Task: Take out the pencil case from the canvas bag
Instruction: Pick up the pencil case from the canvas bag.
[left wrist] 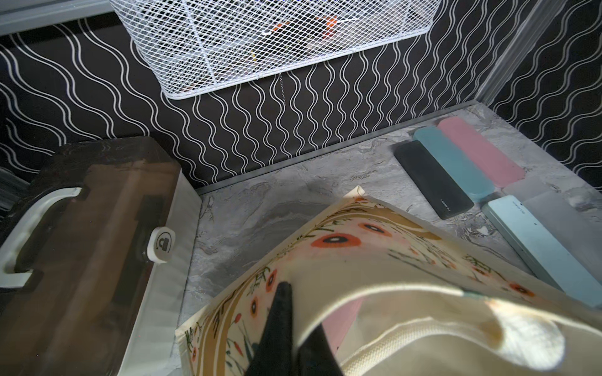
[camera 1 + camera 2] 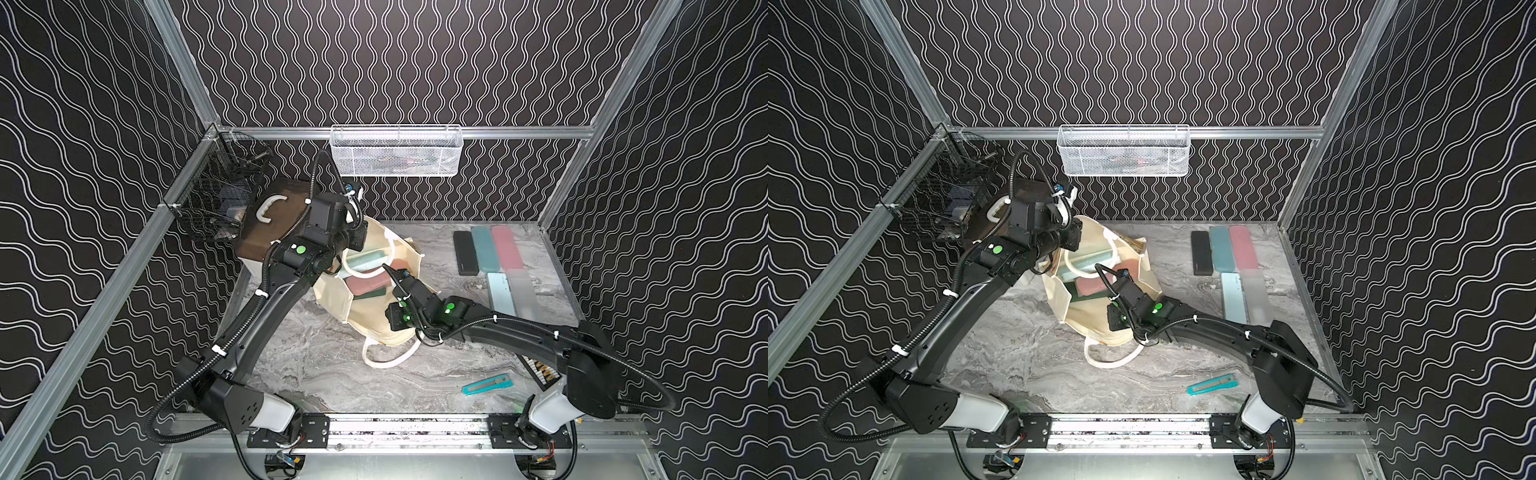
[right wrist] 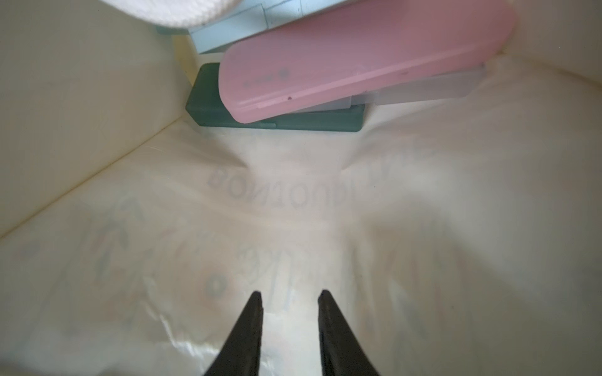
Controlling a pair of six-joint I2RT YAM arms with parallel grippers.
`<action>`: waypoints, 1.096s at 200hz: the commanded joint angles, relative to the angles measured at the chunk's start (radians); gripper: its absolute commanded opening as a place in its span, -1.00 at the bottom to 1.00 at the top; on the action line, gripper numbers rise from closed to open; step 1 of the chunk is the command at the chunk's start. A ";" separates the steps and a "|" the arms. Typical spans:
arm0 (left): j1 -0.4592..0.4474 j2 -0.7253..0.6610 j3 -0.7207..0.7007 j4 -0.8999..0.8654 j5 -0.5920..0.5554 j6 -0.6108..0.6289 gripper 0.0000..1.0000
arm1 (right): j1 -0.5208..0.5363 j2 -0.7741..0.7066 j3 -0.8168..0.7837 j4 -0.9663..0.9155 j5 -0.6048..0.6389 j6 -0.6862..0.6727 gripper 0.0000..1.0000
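1. The left gripper is clenched on the rim of the canvas bag. One finger lies on the floral side and the other inside, holding the mouth up and open.
2. The right gripper is down inside the bag. Its fingers stand apart with a clear gap and nothing between them, over bare cream lining.
3. The pencil cases lie ahead of it against the bag's end wall. A pink pencil case sits tilted on top, resting on a dark green case and a frosted clear case. A light blue case lies behind them.
4. The step in hand looks like the reach for the pink case, the only one free on top. The gap between the fingers seems narrow for it. The jaws would likely need to widen, straddle the case across its short width, and close before any lift.
5. A grip near the raised end should spare the green case beneath from being dragged along.
6. The bag's side wall runs close along one flank in the right wrist view, and a handle strap hangs over the stack. The lift should rise straight through the open mouth and stay clear of that loop.
7. Outside, a brown lidded box stands on the marble table beside the bag. A row of cases fills the far corner on the right arm's side, and a teal box cutter lies near the front.
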 commanded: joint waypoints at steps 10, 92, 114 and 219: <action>0.000 -0.031 -0.007 0.090 0.040 -0.034 -1.00 | 0.001 0.049 0.013 0.058 0.044 0.025 -0.47; 0.001 -0.060 -0.017 0.071 0.054 -0.045 -1.00 | 0.000 0.098 -0.012 0.263 0.196 -0.086 -0.48; 0.000 -0.071 -0.026 0.071 0.051 -0.046 -1.00 | -0.003 0.105 -0.009 0.272 0.177 -0.076 -0.46; 0.000 -0.119 -0.058 0.047 0.021 -0.093 -1.00 | -0.029 0.180 -0.020 0.188 0.141 0.103 -0.64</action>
